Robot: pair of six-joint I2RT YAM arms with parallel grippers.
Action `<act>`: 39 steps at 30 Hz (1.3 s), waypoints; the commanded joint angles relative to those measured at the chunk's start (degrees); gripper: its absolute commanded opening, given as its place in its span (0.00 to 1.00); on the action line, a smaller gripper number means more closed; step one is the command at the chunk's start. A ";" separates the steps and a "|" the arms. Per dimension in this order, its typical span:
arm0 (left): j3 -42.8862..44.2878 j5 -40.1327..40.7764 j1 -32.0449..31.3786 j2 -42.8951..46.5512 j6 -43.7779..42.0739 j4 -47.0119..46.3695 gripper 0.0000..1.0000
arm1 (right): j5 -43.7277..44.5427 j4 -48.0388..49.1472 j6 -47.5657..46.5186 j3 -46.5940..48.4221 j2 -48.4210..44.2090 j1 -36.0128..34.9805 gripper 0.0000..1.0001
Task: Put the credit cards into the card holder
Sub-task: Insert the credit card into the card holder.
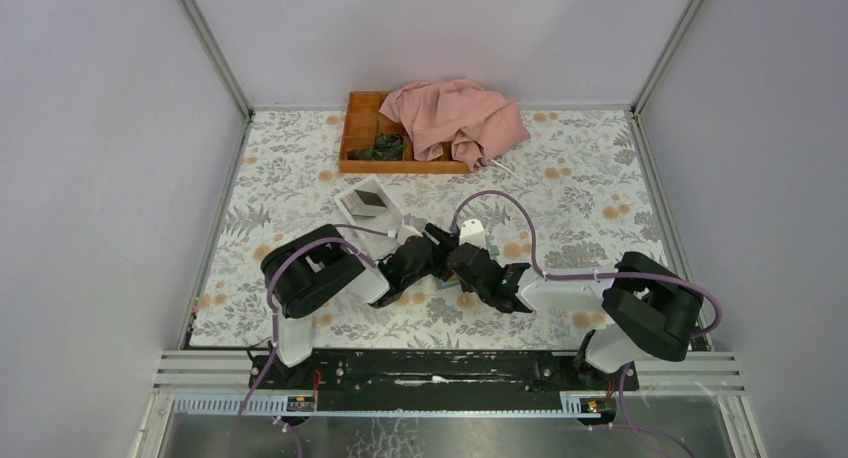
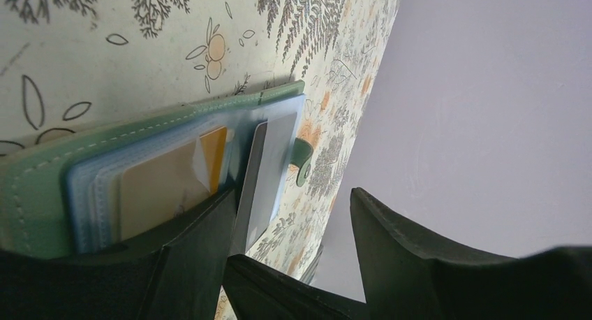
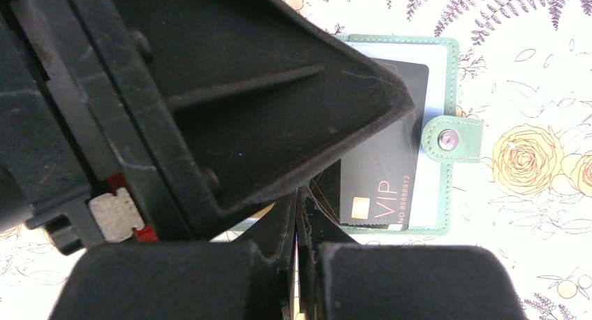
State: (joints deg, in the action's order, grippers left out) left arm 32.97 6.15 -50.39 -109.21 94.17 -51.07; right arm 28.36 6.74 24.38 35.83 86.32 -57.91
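The card holder (image 3: 452, 75) lies open on the flowered table, green with clear blue sleeves and a snap strap (image 3: 450, 140). A black VIP card (image 3: 387, 173) sits in its right-hand sleeve; in the left wrist view this card (image 2: 269, 159) looks grey and sticks out a little. A beige and orange card (image 2: 167, 184) sits in the left sleeves. My left gripper (image 2: 294, 194) is open, its left finger (image 2: 202, 243) resting on the holder's (image 2: 42, 187) left half. My right gripper (image 3: 299, 193) is shut, its tips right beside the VIP card's near left corner. In the top view both grippers (image 1: 445, 248) meet over the holder and hide most of it.
A white open box (image 1: 350, 193) with a dark card (image 1: 368, 200) in it stands just behind the left gripper. At the back, an orange wooden tray (image 1: 358, 128) is partly covered by a pink cloth (image 1: 455, 118). Grey walls close in both sides.
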 commanded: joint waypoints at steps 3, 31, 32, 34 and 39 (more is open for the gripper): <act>-4.53 -4.72 -1.86 -1.62 -3.12 9.06 0.70 | 5.22 0.68 0.99 0.95 1.85 4.37 0.00; -3.34 -1.93 -1.80 0.75 -5.31 11.96 0.70 | -5.56 1.85 -0.06 0.56 -6.05 4.29 0.02; -3.39 -1.93 -1.84 0.80 -5.31 11.91 0.70 | -5.82 1.71 0.04 0.80 -5.81 4.26 0.02; -3.67 -1.87 -1.82 0.93 -5.16 11.64 0.70 | -6.49 1.74 0.29 1.05 -5.01 4.14 0.03; -5.84 -1.40 -1.82 1.81 -3.97 6.70 0.70 | -7.71 2.90 0.97 1.22 -3.17 4.10 0.05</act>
State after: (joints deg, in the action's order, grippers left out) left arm 30.83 5.19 -51.07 -106.74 92.40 -51.16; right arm 22.87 5.52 24.40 35.70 82.08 -53.19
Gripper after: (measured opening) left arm 0.697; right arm 0.039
